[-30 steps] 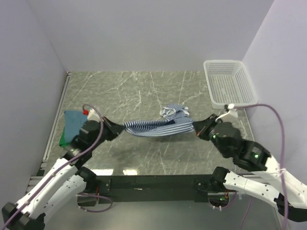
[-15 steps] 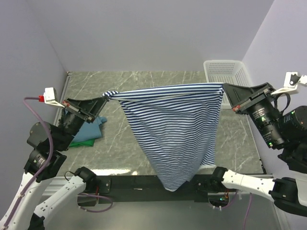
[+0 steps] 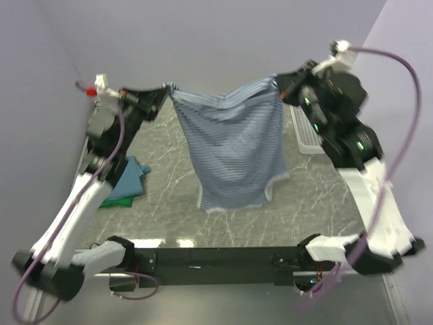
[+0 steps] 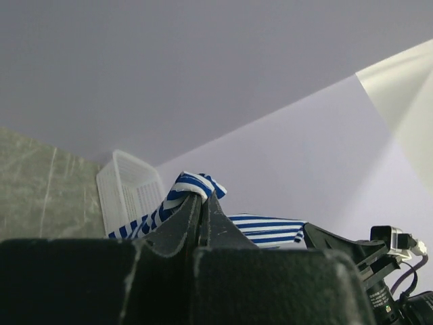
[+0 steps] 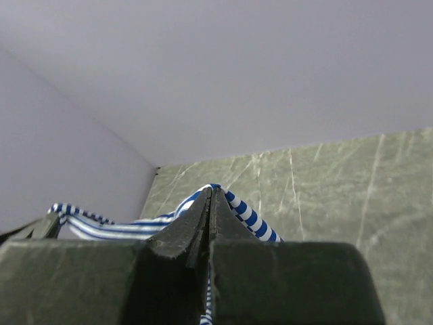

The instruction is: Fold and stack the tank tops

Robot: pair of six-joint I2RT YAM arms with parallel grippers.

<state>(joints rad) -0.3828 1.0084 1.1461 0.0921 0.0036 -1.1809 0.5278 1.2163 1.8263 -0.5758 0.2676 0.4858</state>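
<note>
The navy-and-white striped tank top [image 3: 233,145] hangs spread in the air between my two grippers, high over the table. My left gripper [image 3: 162,90] is shut on its left upper corner; the striped cloth [image 4: 193,184] bunches at the tips in the left wrist view. My right gripper [image 3: 279,82] is shut on its right upper corner; the cloth [image 5: 247,213] drapes past the tips in the right wrist view. The teal-blue top [image 3: 130,177] lies folded at the table's left on the green top [image 3: 108,201].
A white mesh basket [image 3: 304,139] stands at the back right, partly behind my right arm; it also shows in the left wrist view [image 4: 128,193]. The marble table top [image 3: 169,203] lies under the hanging top. Purple walls enclose three sides.
Both grippers have lifted the striped top from the table and carried it high and toward the back wall, spread out. Its hem has swung back off the front edge.
</note>
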